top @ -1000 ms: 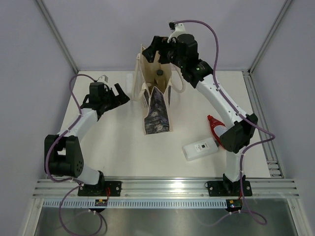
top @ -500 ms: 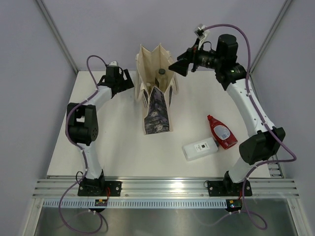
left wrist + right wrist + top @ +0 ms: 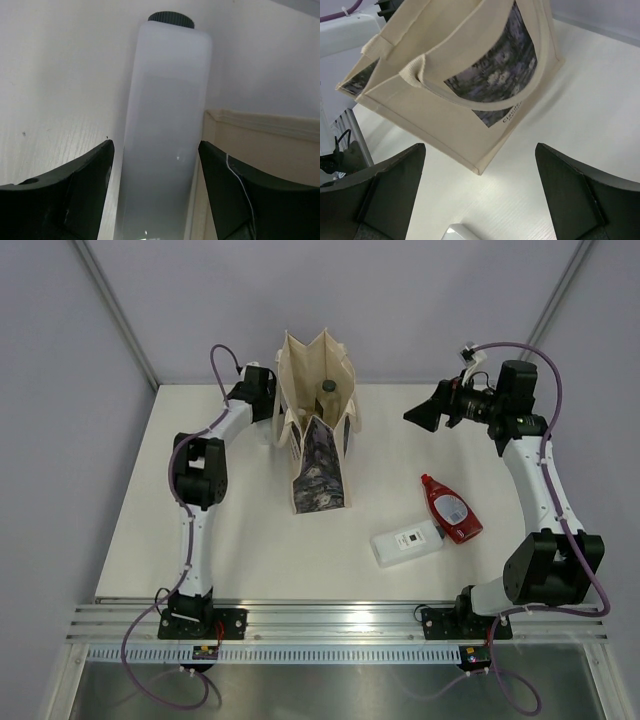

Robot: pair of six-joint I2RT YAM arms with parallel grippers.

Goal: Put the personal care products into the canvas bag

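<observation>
Top view: the beige cloth bag [image 3: 318,455] stands on the white bench [image 3: 230,540] with a dark-capped bottle [image 3: 327,390] inside. A flat red bottle [image 3: 451,508] and a boxy white bottle [image 3: 407,542] lie to its right. The right jaws hang spread wide.

Left wrist: the left jaws flank a frosted, black-capped clear bottle [image 3: 165,125] beside the bag. I cannot tell whether they grip it.

Right wrist: the bag's painted print and looped handle.

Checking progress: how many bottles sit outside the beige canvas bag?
3: flat red bottle and white rectangular bottle right of the bag, translucent black-capped bottle straddled by the left gripper. Others may be hidden.
</observation>
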